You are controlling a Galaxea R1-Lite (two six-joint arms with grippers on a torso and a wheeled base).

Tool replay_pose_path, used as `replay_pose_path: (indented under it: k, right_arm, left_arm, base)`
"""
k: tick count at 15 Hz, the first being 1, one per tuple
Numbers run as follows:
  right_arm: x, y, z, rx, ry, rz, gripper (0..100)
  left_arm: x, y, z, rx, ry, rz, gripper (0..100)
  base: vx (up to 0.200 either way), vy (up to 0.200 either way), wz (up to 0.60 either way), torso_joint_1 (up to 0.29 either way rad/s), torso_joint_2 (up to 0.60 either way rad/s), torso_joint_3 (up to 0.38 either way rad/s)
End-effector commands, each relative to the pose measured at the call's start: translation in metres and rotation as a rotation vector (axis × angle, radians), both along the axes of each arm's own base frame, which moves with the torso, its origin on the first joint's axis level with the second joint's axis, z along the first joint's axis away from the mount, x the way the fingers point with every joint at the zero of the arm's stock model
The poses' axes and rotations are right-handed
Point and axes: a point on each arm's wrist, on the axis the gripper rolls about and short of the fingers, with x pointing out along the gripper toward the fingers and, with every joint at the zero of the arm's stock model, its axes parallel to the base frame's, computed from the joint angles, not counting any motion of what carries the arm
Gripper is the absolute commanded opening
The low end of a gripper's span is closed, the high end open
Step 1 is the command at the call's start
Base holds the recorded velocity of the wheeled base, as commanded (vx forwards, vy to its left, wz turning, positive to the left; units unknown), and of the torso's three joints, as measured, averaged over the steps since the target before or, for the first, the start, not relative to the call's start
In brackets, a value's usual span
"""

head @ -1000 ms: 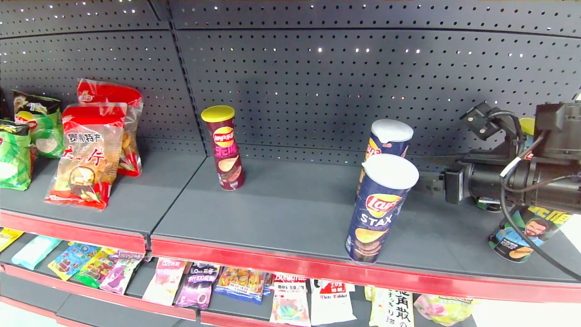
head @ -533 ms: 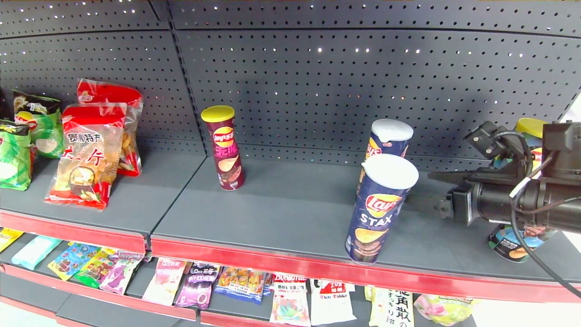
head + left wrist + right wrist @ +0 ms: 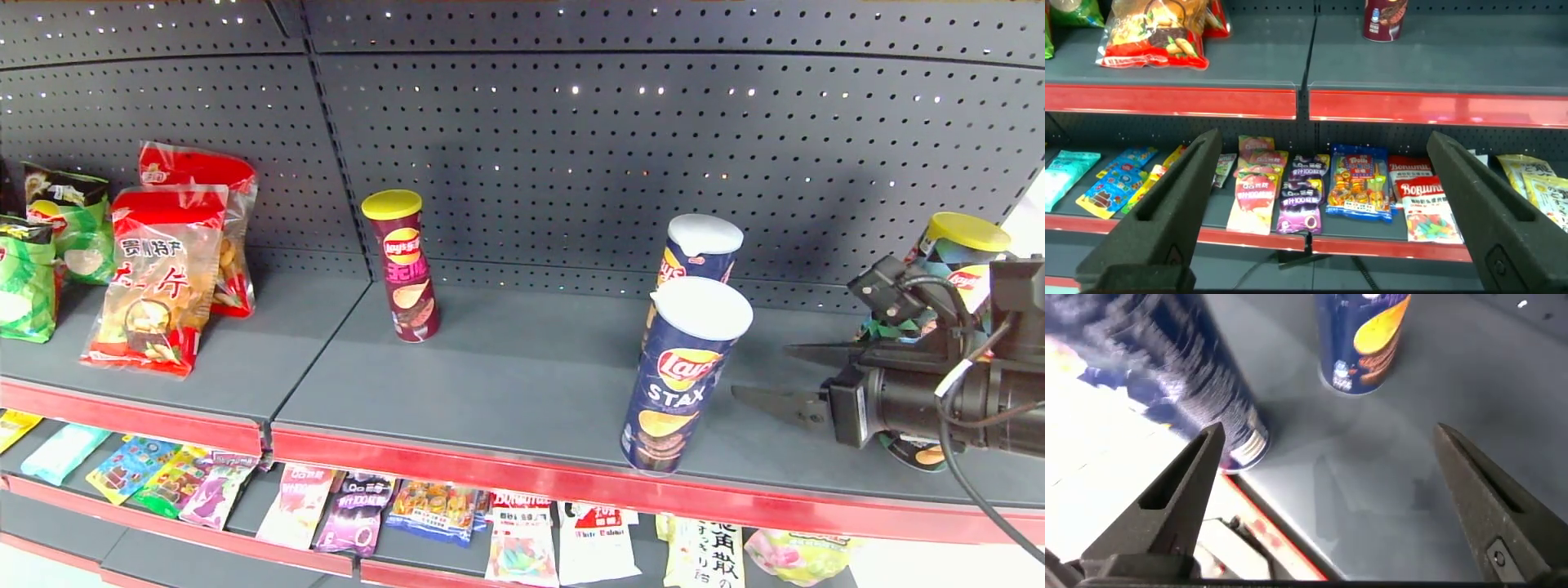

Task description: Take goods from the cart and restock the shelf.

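A dark blue chip can (image 3: 686, 376) with a white lid is being shown upright at the shelf's (image 3: 522, 384) front edge. Its label is being filled by a red-and-yellow round logo, white block lettering and pictured chips. The right hand (image 3: 761, 372) is being held wide and empty just beside it. The left hand (image 3: 1323, 137) is being held wide before lower snack bags (image 3: 1298, 196).

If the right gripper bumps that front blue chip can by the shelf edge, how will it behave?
The front blue can is tall and narrow, so a nudge from the right gripper would probably tip it. It stands close to the red shelf lip, so it might fall off. Being round, it would likely roll.
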Motion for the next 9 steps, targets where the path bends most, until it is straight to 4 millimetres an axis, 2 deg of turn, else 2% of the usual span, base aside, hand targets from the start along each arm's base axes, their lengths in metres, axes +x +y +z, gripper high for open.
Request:
replay_pose_path:
  k: [1,5,9]
  right_arm:
    - [-0.004,0.000,0.000,0.005,-0.003,0.008,100]
    - [-0.023,-0.002,-0.003,0.061,0.011,0.115,100]
    - [-0.023,0.002,-0.001,0.096,0.005,0.201,100]
  left_arm:
    - [0.000,0.000,0.000,0.000,0.000,0.000,100]
    - [0.000,0.000,0.000,0.000,0.000,0.002,100]
    - [0.000,0.000,0.000,0.000,0.001,0.002,100]
  base:
    - [0.000,0.000,0.00,0.000,0.00,0.000]
    - [0.000,0.000,0.00,0.000,0.00,0.000]
    - [0.000,0.000,0.00,0.000,0.00,0.000]
